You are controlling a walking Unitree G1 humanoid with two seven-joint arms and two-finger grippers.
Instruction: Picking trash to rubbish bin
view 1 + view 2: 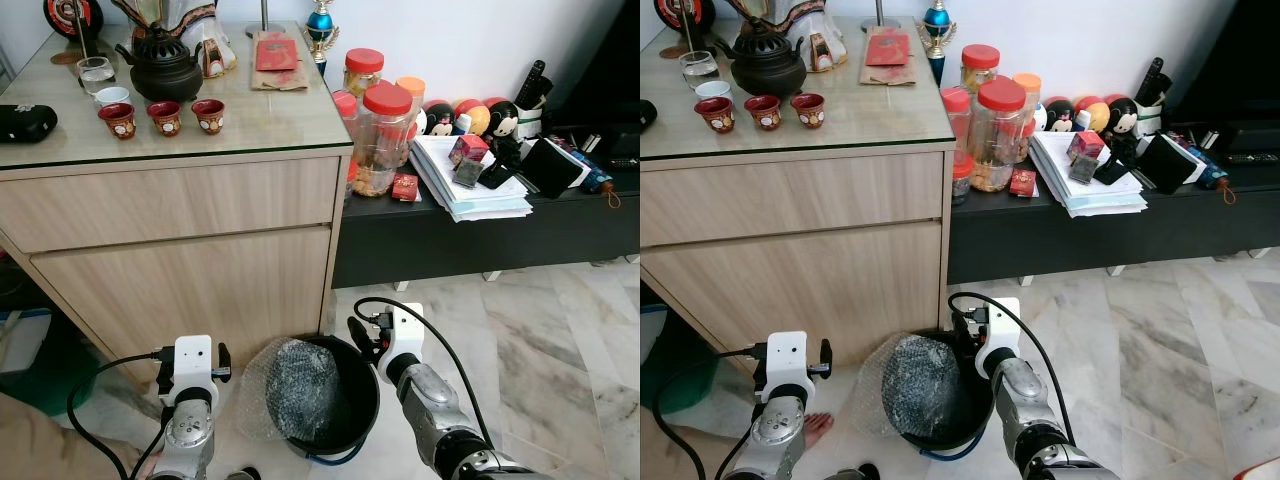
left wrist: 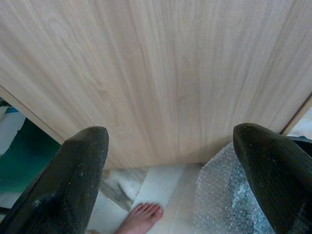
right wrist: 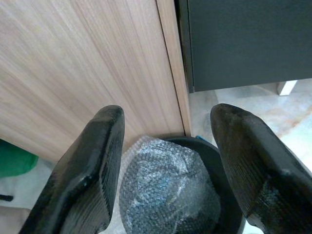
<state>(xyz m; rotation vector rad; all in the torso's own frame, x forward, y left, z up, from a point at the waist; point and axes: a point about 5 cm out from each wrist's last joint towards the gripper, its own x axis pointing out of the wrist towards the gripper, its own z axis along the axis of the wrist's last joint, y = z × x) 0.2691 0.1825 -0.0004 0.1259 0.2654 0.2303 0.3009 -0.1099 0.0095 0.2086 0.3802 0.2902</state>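
Bubble wrap — crinkly, in round black bin

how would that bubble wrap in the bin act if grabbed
The bubble wrap looks crumpled and airy, so probably light and squashy. It spills over the black bin's rim, so it may spring back or drag out floppily.

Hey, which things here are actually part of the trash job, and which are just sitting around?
Part of the job:
- bubble wrap, bunched in the bin
- black rubbish bin
- right gripper, open above the bin
- left gripper, open beside it

Just lying about:
- teapot and red cups on the cabinet
- snack jars
- paper stack
- a person's foot
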